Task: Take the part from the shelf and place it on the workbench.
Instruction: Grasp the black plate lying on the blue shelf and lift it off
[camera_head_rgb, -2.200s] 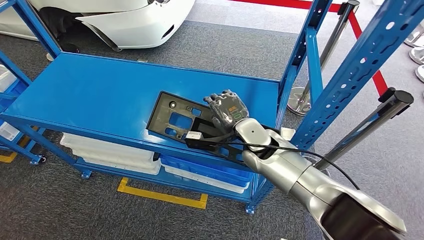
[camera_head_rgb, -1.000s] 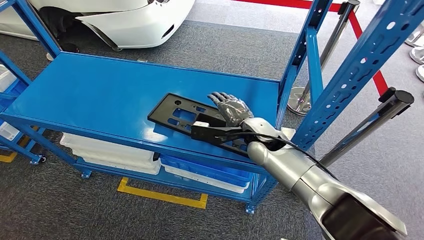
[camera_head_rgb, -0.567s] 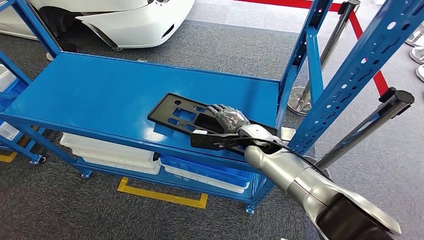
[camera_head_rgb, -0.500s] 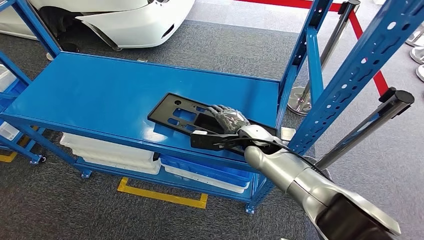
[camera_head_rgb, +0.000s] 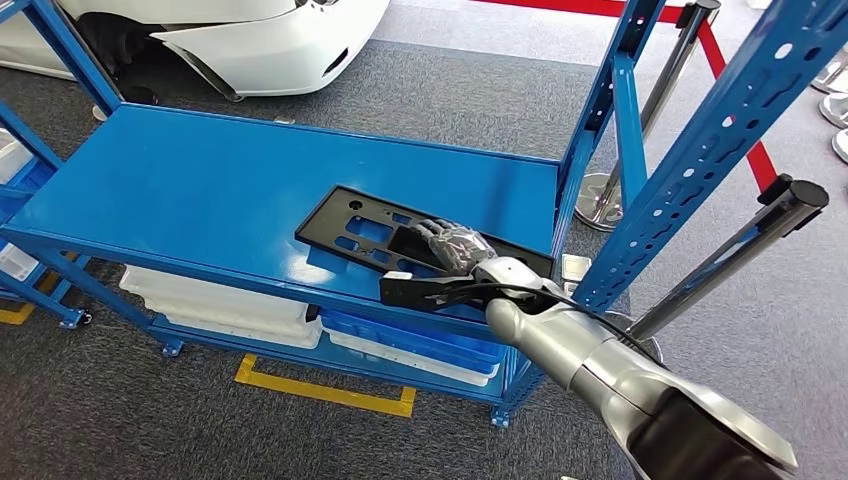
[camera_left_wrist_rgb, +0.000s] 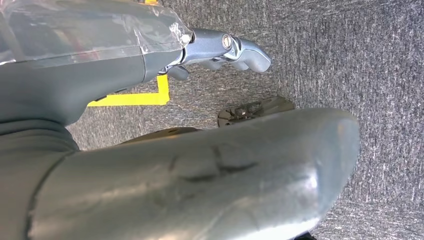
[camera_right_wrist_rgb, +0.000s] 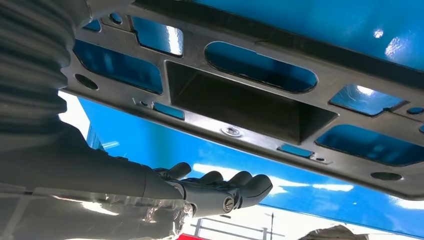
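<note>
The part (camera_head_rgb: 360, 228) is a flat black plastic panel with several cut-outs, lying on the blue shelf (camera_head_rgb: 200, 190) near its front right corner. My right hand (camera_head_rgb: 452, 245) lies low over the panel's right end with the fingers stretched out along it. In the right wrist view the panel (camera_right_wrist_rgb: 250, 110) is close above the dark fingers (camera_right_wrist_rgb: 220, 189), which are straight and not wrapped around it. My left hand (camera_left_wrist_rgb: 225, 47) hangs over grey carpet with nothing in it.
Blue perforated uprights (camera_head_rgb: 700, 150) stand just right of my right arm. White bins (camera_head_rgb: 220, 305) and blue bins (camera_head_rgb: 410, 345) sit on the lower shelf. A white car (camera_head_rgb: 250, 40) and a stanchion with a red belt (camera_head_rgb: 680, 50) are behind. Yellow tape (camera_head_rgb: 320, 390) marks the floor.
My right hand has sunk and drawn back toward the shelf's front edge, down onto the panel. The panel, tilted up 2.2 s ago, now lies flat.
</note>
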